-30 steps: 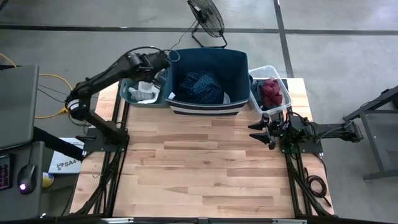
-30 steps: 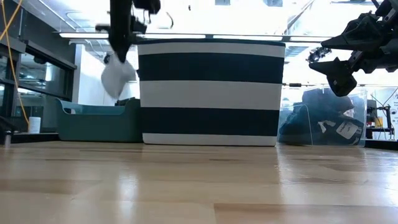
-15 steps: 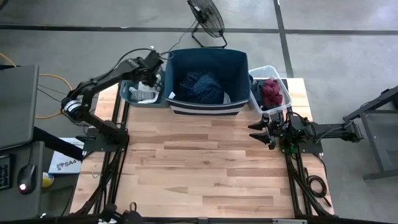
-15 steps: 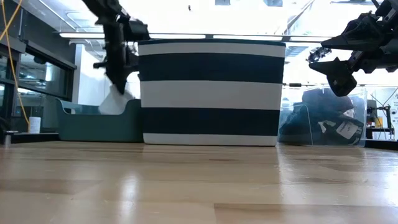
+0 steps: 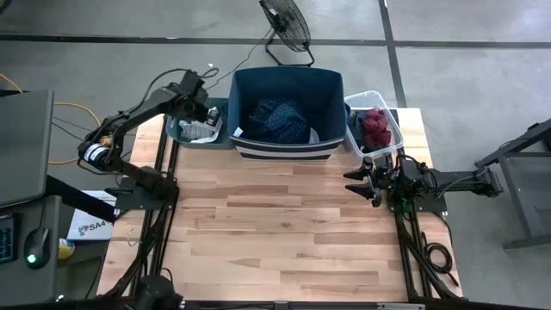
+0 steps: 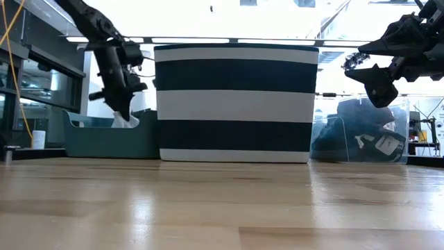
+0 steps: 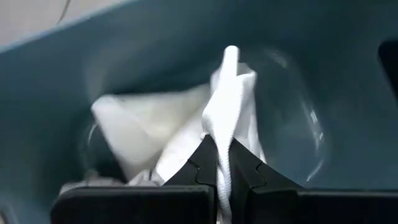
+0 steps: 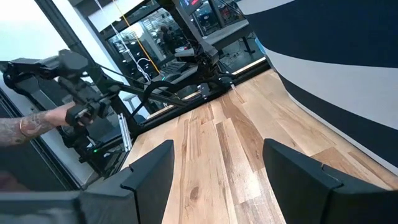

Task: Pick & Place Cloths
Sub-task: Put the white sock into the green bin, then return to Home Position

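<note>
My left gripper [image 5: 205, 114] is low in the teal bin [image 5: 176, 135] at the table's far left, shut on a white sock [image 7: 231, 106]. In the low view the sock [image 6: 125, 121] just shows above the bin's rim below the gripper [image 6: 123, 111]. More white cloth [image 7: 143, 134] lies on the bin's floor. Navy dotted cloth [image 5: 277, 120] fills the striped navy bin [image 5: 288, 148]. A maroon cloth [image 5: 374, 126] lies in the clear bin [image 5: 386, 146]. My right gripper [image 5: 355, 182] hovers open above the table's right side, holding nothing. My left gripper pinches a folded ridge of the white sock [image 7: 222, 163] between its two fingers [image 7: 200, 167], coming from above and pointing down into the teal bin. The sock's far part reaches past the fingertips onto the other white cloth in the bin.
The three bins stand in a row along the table's far edge. Bare wooden tabletop [image 5: 284, 232] stretches from them to the near edge. A floor fan [image 5: 287, 26] stands behind the table. A person's tattooed arm [image 8: 37, 124] shows beyond the table in the right wrist view.
My left gripper has moved from beside the navy bin's left rim toward the table's left and down into the teal bin, staying shut on the white sock. The sock, hanging clear in the air before, has come down into that bin.
</note>
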Controlling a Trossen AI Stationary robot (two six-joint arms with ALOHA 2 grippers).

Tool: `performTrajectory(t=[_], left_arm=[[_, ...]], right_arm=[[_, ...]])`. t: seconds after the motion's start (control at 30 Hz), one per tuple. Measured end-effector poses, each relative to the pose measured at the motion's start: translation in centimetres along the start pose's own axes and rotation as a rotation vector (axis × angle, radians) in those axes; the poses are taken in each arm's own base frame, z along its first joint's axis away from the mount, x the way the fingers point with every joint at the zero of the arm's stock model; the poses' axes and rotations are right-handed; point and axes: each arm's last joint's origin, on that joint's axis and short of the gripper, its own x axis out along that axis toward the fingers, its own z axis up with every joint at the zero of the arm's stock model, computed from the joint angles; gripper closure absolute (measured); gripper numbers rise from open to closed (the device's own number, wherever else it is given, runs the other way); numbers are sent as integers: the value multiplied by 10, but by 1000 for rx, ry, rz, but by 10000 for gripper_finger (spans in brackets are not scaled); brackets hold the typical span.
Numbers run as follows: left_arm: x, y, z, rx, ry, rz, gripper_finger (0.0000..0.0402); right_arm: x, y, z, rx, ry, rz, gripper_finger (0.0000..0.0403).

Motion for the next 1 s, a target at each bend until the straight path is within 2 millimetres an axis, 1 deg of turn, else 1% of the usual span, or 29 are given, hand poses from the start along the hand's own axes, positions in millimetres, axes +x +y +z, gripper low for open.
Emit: performTrajectory(t=[0.1, 0.2, 0.3, 0.47, 0.6, 0.7, 0.8, 1.0], left_arm=[[6, 7, -4, -15, 6, -60, 399], [8, 9, -6, -6, 16, -119, 377], [7, 8, -6, -3, 12, -134, 336], [-1, 8, -6, -1, -9, -142, 257], [-16, 8, -9, 2, -45, -144, 206], [-32, 8, -14, 17, -80, -164, 185], [-50, 3, -20, 51, -115, -250, 181], [-84, -28, -35, 197, -205, -379, 188]], right_arm=[[0, 0, 0, 0, 0, 0, 166], [0, 0, 0, 0, 0, 0, 166], [0, 0, 0, 0, 0, 0, 166], [0, 0, 0, 0, 0, 0, 166], [0, 0, 0, 0, 0, 0, 166], [0, 0, 0, 0, 0, 0, 166], [0, 0, 0, 0, 0, 1, 166], [0, 0, 0, 0, 0, 0, 166]])
